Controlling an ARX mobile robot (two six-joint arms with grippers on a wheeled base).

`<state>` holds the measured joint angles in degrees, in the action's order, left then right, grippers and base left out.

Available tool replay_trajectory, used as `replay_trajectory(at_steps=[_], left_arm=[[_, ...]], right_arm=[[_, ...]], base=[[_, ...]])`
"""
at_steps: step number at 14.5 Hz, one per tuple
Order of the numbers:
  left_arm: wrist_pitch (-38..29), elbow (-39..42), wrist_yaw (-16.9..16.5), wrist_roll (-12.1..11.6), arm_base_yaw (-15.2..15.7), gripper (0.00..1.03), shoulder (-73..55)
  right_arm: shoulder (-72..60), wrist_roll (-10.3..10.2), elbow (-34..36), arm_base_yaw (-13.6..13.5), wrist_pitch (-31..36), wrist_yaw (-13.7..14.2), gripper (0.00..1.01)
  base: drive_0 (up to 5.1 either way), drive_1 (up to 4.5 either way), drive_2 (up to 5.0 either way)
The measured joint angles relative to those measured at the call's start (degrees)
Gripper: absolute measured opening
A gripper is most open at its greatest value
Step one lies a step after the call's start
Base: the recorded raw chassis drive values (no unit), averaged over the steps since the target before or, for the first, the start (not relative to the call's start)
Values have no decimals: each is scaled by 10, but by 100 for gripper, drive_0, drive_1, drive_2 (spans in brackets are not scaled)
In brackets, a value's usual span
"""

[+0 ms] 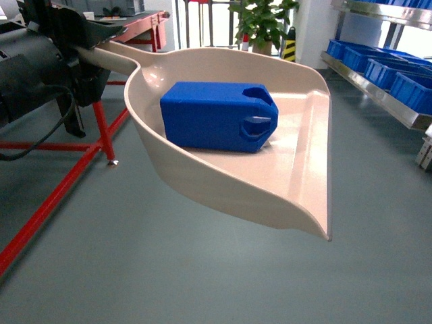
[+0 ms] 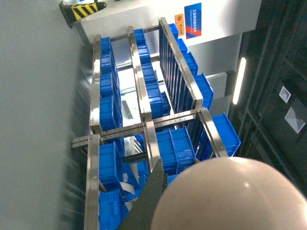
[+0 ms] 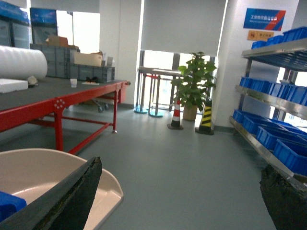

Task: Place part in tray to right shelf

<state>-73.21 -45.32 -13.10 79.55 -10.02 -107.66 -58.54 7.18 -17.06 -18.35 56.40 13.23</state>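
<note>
1. Tray [image 1: 297, 162] held in mid-air over grey floor, handle at upper left in left gripper [image 1: 84, 57], clamped on it.
2. Part [image 1: 216, 116] lies on its side inside tray, near back wall.
3. Shelf [image 1: 378, 91] with blue crates [image 1: 388, 67] far right, well apart from tray.
4. Right gripper [image 3: 177, 191] fingers spread, empty.

Left claw [image 1: 84, 57] grips at upper left; right claw [image 3: 182, 201] spread wide.

grey floor [image 3: 192, 163] | red-framed table [image 3: 57, 103] | potted plant [image 3: 194, 81] | white blind [image 3: 182, 26]
</note>
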Motion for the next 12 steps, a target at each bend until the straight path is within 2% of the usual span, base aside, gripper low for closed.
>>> replay_trajectory(at_steps=[12], left_arm=[[-1,0,0,0,0,12,0]], right_arm=[[1,0,0,0,3,0,98]], base=[[1,433,-431]])
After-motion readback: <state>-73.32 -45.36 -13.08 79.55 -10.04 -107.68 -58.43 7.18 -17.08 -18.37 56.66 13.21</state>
